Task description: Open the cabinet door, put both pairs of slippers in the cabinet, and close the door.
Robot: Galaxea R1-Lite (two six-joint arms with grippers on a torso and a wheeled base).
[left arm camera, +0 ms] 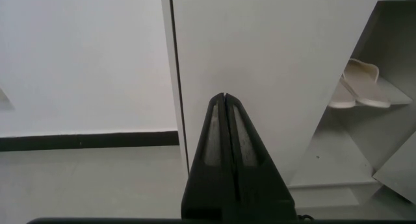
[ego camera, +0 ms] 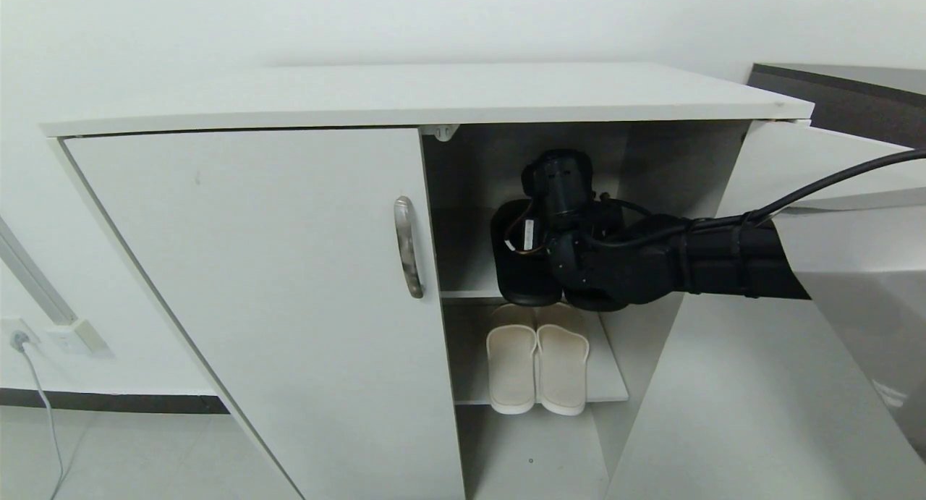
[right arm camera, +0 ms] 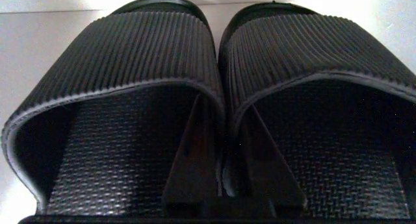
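white cabinet open: black slippers held at the upper shelf.
my right gripper pinches their adjoining inner walls (light, soft rubber, i'd guess, so floppy); left gripper closed, empty.

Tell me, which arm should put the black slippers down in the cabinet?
Right. The right claw is shut on the black slippers, inside the open side of the cabinet, above the white slippers. The left claw is shut on nothing, outside, facing the closed door.
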